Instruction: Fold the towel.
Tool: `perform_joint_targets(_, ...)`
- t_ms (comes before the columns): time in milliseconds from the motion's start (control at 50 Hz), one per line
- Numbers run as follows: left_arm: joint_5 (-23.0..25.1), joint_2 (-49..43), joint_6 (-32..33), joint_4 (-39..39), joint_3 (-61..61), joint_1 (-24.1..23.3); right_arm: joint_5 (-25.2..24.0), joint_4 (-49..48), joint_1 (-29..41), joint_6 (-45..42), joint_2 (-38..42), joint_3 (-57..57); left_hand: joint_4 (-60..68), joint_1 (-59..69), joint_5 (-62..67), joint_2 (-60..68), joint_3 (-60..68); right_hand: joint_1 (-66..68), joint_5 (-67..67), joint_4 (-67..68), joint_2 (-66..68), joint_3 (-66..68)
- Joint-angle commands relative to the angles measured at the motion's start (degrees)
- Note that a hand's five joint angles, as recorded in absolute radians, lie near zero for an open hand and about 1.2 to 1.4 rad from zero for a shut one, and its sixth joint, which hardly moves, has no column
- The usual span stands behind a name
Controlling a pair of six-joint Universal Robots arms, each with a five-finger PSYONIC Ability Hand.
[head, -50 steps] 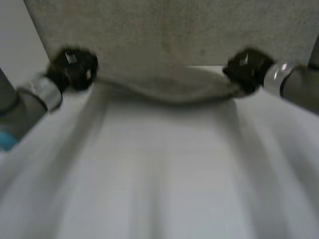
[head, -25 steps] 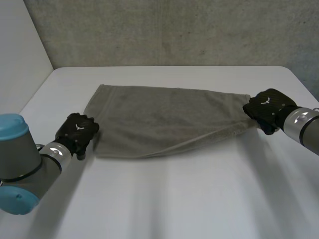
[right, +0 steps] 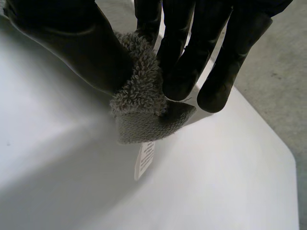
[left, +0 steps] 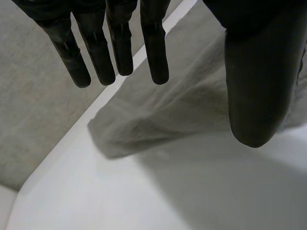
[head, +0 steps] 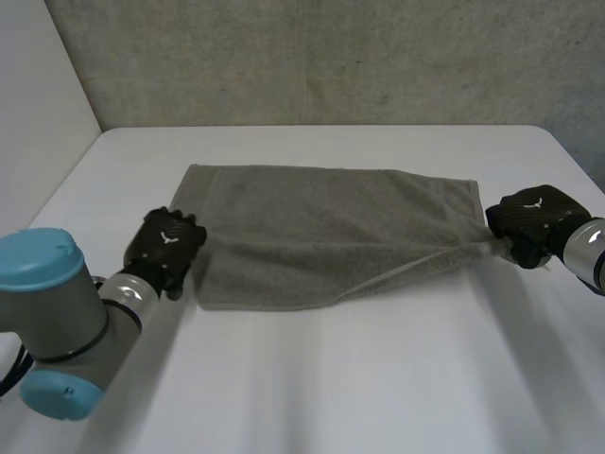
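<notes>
The grey towel [head: 321, 232] lay flat on the white table [head: 378, 388], across the middle of the head view. Its right end was drawn out into a narrow point toward the right edge of the frame.

The right robot hand [head: 534, 222] was at that point. The left robot hand [head: 168, 248] stood at the lower left corner of the cloth.

The towel looked soft, light and limp, so I judge it would sag and wrinkle wherever it was not supported. It was not fragile, and its rough pile should give a good grip. The corners and the hemmed edges seemed the best places to take it, with both corners of one edge carried together.

The head view gave the whole shape of the towel, but not the state of the left hand. In the left wrist view the fingers [left: 120, 48] were straight and well apart from the thumb [left: 259, 86], holding nothing. The towel corner [left: 144, 129] lay on the table beyond the fingertips.

In the right wrist view the thumb [right: 72, 52] and fingers [right: 184, 62] were clamped on a bunched corner [right: 141, 96], and a small white label [right: 144, 160] hung below it.
</notes>
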Motion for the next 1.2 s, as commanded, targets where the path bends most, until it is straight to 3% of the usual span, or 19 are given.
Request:
perform_joint_targets(20, 2.06, 0.64, -0.62, -1.6, -1.8, -2.43, 0.53, -2.06, -0.13, 4.52, -0.23, -1.19, 0.1, 0.56, 1.89, 0.17, -0.01, 3.85, 3.62, 3.57, 4.43, 3.32)
perform_joint_targets(340, 2.41, -6.31, -0.27, -2.21, 3.83, -3.14, 0.26, -2.15, -0.04, 5.93, 0.04, -1.02, 1.11, 1.57, 2.9, 1.18, 1.0, 3.85, 3.62, 3.57, 4.43, 3.32)
perform_joint_targets(580, 2.41, -10.52, -0.45, -3.97, 9.98, -3.23, 0.0, -2.33, -0.04, 5.84, 0.3, -0.75, 12.55, 13.01, 14.34, 12.62, 12.43, 3.85, 3.62, 3.57, 4.43, 3.32)
perform_joint_targets(640, 2.41, -10.79, -0.45, -4.76, 10.68, -3.23, 0.0, -2.33, -0.13, 5.84, 0.3, -0.75, 23.82, 24.28, 25.61, 23.89, 23.7, 3.85, 3.62, 3.57, 4.43, 3.32)
perform_joint_targets(680, 2.41, -10.53, -0.45, -5.11, 11.12, -3.23, -0.09, -2.33, -0.13, 5.84, 0.3, -0.75, 39.9, 40.35, 41.68, 39.96, 39.78, 3.85, 3.62, 3.57, 4.43, 3.32)
perform_joint_targets(700, 2.41, -10.52, -0.45, -5.11, 11.12, -3.23, -0.09, -2.33, -0.13, 5.84, 0.3, -0.75, 39.97, 40.43, 41.76, 40.04, 39.85, 3.85, 3.62, 3.57, 4.43, 3.32)
perform_joint_targets(740, 2.24, -8.95, -0.62, -5.29, 11.3, -3.31, 0.0, -2.24, -0.13, 5.76, 0.12, -0.75, 54.04, 54.5, 55.83, 54.11, 53.92, 3.85, 3.62, 3.57, 4.43, 3.32)
perform_joint_targets(860, 2.32, -2.26, -0.8, -7.31, 10.59, -2.87, 0.09, -1.62, -0.13, 5.76, -0.32, -1.55, 54.41, 54.87, 56.2, 54.48, 54.3, 3.85, 3.62, 3.57, 4.43, 3.32)
perform_joint_targets(960, 2.59, 6.24, -0.62, -12.74, 10.77, -2.43, -0.09, 1.18, 0.22, 5.67, -7.85, -2.07, 54.41, 54.87, 56.2, 54.48, 54.3, 3.85, 3.62, 3.57, 4.43, 3.32)
perform_joint_targets(1060, 4.77, 10.91, -0.62, -15.56, 11.38, -2.08, -1.23, 4.26, 0.31, 5.67, -10.07, -2.33, 54.41, 54.87, 56.2, 54.48, 54.3, 3.85, 3.62, 3.57, 4.43, 3.32)
perform_joint_targets(1200, 6.63, 8.83, -0.1, -15.83, 11.65, -1.47, -2.9, 4.97, 0.66, 5.41, -9.9, -2.25, 49.26, 49.71, 51.04, 49.32, 49.14, 3.85, 3.62, 3.57, 4.43, 3.32)
